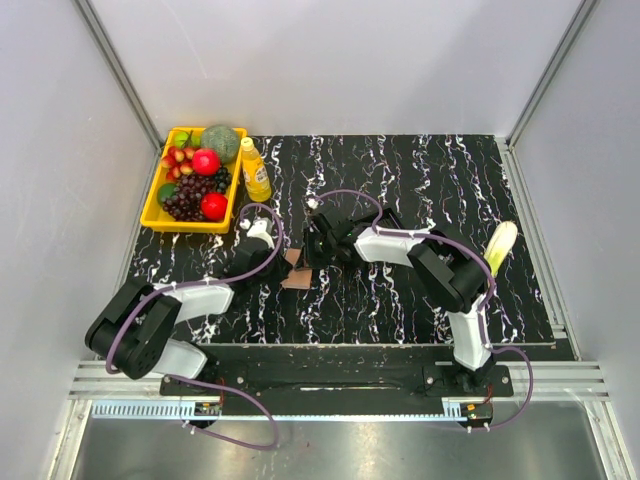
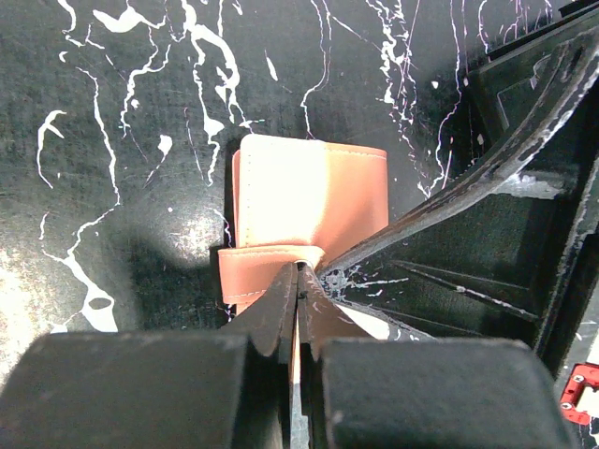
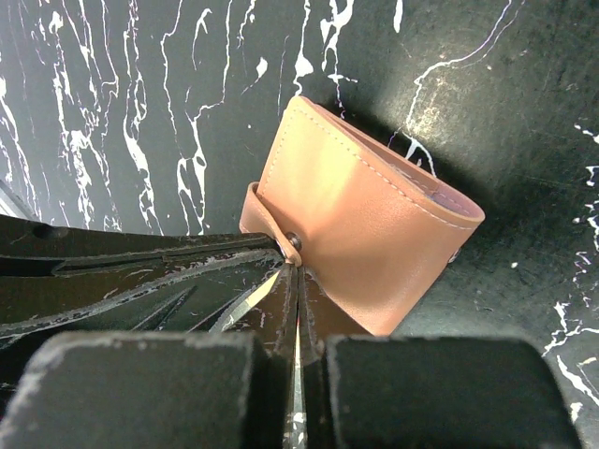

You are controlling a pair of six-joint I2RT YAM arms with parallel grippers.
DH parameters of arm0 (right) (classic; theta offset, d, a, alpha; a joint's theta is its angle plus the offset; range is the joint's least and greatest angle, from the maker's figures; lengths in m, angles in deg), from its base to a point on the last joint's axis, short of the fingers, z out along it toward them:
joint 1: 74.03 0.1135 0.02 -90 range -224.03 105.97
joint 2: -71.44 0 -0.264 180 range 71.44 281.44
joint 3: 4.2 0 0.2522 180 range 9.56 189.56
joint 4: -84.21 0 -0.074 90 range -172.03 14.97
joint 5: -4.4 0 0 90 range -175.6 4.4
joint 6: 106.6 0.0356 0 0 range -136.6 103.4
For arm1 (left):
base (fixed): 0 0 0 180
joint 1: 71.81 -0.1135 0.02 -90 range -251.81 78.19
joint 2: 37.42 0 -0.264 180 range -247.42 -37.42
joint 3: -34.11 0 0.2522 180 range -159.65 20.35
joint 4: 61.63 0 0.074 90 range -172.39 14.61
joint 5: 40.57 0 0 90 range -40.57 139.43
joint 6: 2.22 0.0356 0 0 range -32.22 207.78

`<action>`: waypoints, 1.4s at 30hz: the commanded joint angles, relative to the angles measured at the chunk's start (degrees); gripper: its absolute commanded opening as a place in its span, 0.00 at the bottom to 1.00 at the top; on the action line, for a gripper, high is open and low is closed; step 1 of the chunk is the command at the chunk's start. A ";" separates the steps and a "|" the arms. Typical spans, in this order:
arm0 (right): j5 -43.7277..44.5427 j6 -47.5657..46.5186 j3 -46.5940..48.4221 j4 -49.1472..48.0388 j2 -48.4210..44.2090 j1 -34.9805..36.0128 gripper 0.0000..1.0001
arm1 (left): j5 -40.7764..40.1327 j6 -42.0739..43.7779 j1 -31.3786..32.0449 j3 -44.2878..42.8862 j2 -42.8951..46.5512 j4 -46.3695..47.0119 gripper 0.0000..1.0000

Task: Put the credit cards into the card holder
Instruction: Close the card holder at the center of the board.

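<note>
The tan-brown card holder (image 1: 297, 268) lies on the black marbled table between both arms. My left gripper (image 1: 284, 262) comes at it from the left. In the left wrist view it (image 2: 298, 271) is shut on the edge of the card holder (image 2: 309, 201). My right gripper (image 1: 312, 258) comes from the right. Seen from the right wrist, it (image 3: 297, 267) is shut at the snap tab of the card holder (image 3: 374, 234), with a thin strip pinched between the jaws. A pale sliver (image 2: 379, 325) shows between the two grippers' fingers; I cannot tell what it is. No credit cards are clearly in view.
A yellow tray (image 1: 150, 215) of fruit stands at the back left, with a yellow bottle (image 1: 256, 170) beside it. A pale yellow-green banana-shaped thing (image 1: 500, 247) lies at the right. Grey walls close in the table on three sides.
</note>
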 commanded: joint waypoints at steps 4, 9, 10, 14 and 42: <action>-1.74 -0.20 1.43 0.42 2.10 0.21 0.00 | 0.58 -0.03 -0.16 -2.24 -1.93 -3.07 0.00; -2.80 1.20 1.17 0.86 3.59 -0.05 0.00 | 0.75 1.55 -0.07 -5.49 -1.49 -7.03 0.00; -2.97 1.55 1.08 0.86 3.77 -0.23 0.00 | 0.75 1.99 -0.07 -6.89 -1.84 -8.96 0.00; -3.59 2.08 1.69 2.09 4.30 -1.37 0.00 | 2.25 4.02 -0.16 -11.56 -4.65 -14.94 0.00; -8.42 0.15 1.17 4.46 7.81 -1.90 0.00 | 7.78 5.86 2.65 -15.16 -18.88 -29.36 0.00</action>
